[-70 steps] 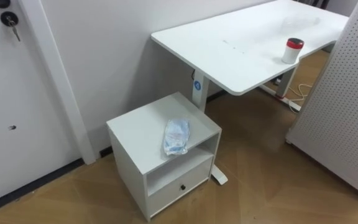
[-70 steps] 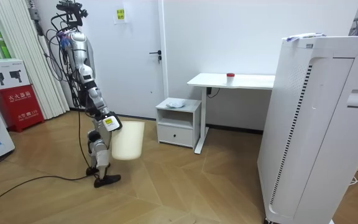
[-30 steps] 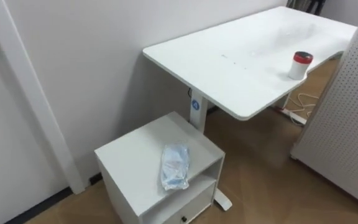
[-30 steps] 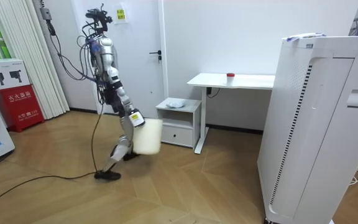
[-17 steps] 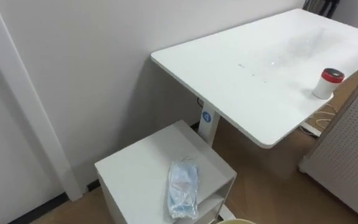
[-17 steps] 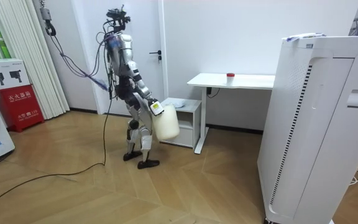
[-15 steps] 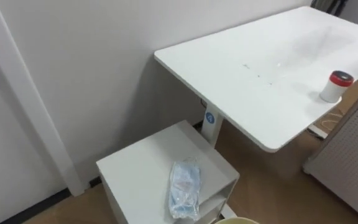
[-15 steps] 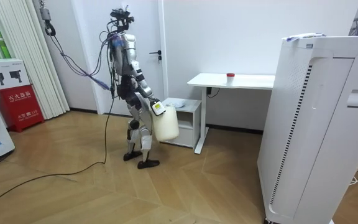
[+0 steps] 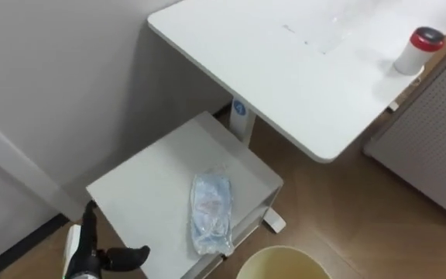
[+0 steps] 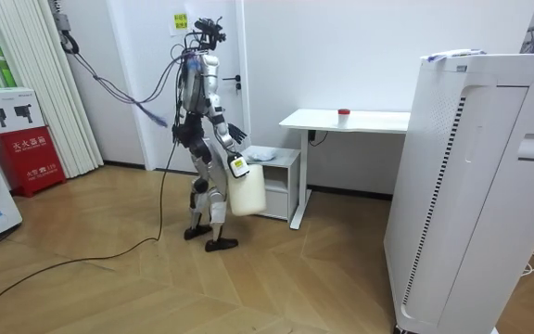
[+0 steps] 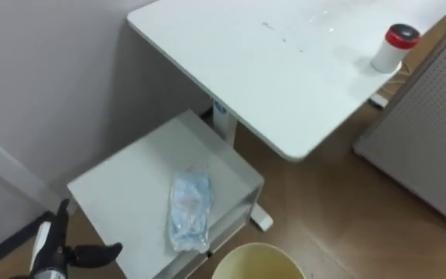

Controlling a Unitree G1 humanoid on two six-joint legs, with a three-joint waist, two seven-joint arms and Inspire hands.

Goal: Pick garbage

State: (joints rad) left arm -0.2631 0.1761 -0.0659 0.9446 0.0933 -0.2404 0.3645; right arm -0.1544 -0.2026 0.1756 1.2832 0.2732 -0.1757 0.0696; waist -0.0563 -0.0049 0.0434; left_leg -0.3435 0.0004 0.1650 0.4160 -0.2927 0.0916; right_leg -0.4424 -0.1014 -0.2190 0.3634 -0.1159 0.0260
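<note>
The crumpled clear-and-blue plastic wrapper [image 9: 211, 211] lies on the small white cabinet [image 9: 149, 186], at its front edge. Just below is the round cream bin [image 9: 283, 263] that your right hand [image 10: 237, 168] carries; I cannot tell how it grips. Your left hand [image 9: 91, 252], fingers released and spread, hovers off the cabinet's front left corner. Sweep it across and pinch from above, because thin film slides. Since half a second ago, that hand has risen.
</note>
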